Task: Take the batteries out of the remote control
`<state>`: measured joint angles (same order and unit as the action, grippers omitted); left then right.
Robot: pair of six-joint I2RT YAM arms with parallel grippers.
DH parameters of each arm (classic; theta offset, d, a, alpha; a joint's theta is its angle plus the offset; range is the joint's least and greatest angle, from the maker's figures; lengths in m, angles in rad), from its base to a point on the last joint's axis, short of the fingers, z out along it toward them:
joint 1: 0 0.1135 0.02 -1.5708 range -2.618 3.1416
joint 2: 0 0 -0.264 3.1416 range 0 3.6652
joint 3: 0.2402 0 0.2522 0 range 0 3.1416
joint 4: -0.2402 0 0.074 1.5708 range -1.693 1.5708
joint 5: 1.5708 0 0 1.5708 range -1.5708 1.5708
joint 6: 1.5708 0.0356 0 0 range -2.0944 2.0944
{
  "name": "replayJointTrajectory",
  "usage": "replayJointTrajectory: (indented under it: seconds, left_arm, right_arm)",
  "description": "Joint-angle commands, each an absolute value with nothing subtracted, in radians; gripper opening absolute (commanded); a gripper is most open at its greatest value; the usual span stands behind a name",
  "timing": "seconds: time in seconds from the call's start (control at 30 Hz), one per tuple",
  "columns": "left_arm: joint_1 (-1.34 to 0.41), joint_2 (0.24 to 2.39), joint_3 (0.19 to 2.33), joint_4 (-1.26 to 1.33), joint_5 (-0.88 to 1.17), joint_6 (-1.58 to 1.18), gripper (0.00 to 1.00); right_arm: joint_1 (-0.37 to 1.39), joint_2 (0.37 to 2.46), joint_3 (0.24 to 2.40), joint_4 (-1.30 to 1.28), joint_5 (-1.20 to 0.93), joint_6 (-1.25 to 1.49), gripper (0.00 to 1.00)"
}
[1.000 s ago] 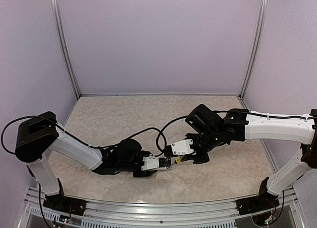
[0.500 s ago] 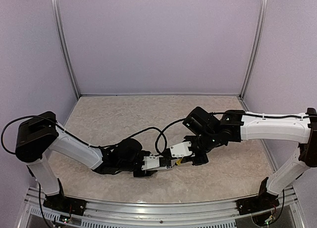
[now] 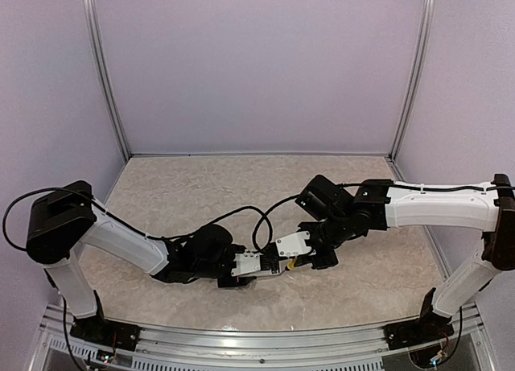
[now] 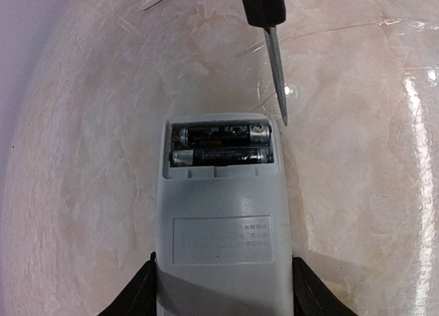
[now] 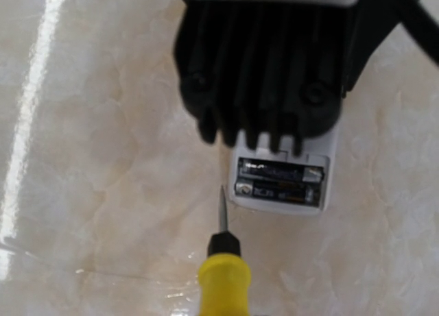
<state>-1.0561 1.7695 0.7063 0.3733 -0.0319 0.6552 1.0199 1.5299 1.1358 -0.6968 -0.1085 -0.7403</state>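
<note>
Here, the left fingers clamp the flat white plastic remote control on the glossy marbled surface. Two dark cylindrical batteries lie exposed at its far end. The right fingers grip a yellow-handled screwdriver, its thin metal tip just beside them.

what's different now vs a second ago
The right gripper has eased slightly left with the screwdriver, closing on the remote control. The left gripper still clamps the remote control in place, and both batteries are still seated in it. Nothing was released.
</note>
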Motion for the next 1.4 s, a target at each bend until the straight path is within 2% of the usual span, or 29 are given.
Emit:
replayJointTrajectory:
  seconds: [0.0, 0.67, 1.37]
  left_arm:
    - [-1.055, 1.802, 0.715, 0.297, -0.047, 0.655, 0.16]
    - [-1.054, 1.814, 0.728, 0.287, -0.054, 0.653, 0.16]
    - [-1.053, 1.815, 0.733, 0.279, -0.066, 0.645, 0.15]
  right_arm:
    - [1.009, 1.543, 1.135, -0.692, -0.123, -0.75, 0.0]
    - [0.992, 1.51, 1.158, -0.677, -0.143, -0.747, 0.0]
    - [0.984, 1.57, 1.122, -0.702, -0.118, -0.745, 0.0]
